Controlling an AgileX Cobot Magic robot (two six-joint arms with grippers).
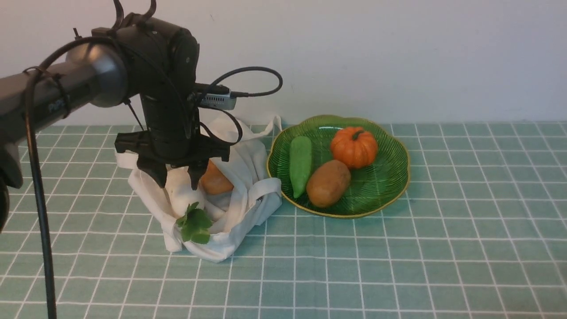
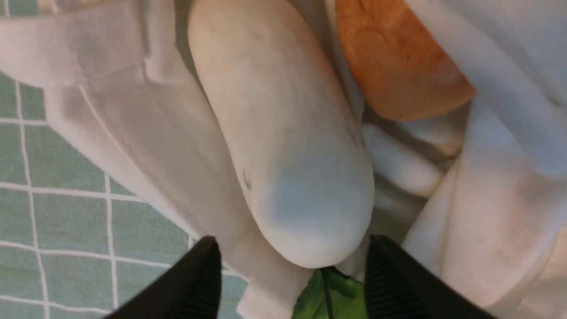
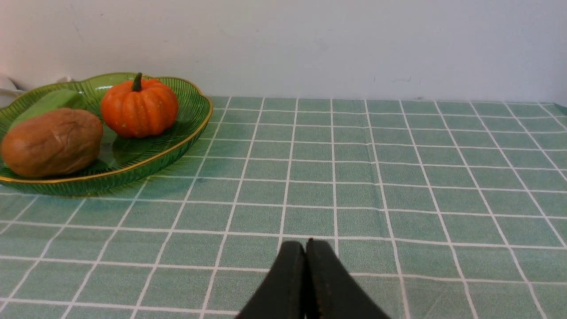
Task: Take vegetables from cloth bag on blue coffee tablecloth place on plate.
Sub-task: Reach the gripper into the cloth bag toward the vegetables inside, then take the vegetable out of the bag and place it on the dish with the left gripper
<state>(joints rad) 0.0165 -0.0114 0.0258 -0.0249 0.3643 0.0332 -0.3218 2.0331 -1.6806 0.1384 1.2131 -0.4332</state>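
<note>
Pale teal-green cloth with a white grid (image 1: 443, 261) is spreading before a plain wall (image 1: 398, 57). On it, the white radish (image 1: 180, 188) is lying in the off-white cloth bag (image 1: 230, 241), an orange-brown vegetable (image 1: 215, 179) just beside it. Above the radish, the left gripper (image 1: 180, 184) is hovering, fingers parted widely. Rightward, the green plate (image 1: 385, 186) is holding a pumpkin (image 1: 354, 147), a green gourd (image 1: 300, 166) and a brown potato (image 1: 328, 183). The right gripper (image 3: 305, 254) is keeping its fingertips together.

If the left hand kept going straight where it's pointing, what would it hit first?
Probably the white radish, lying in the bag under the open left hand; exact depth is unclear.
</note>
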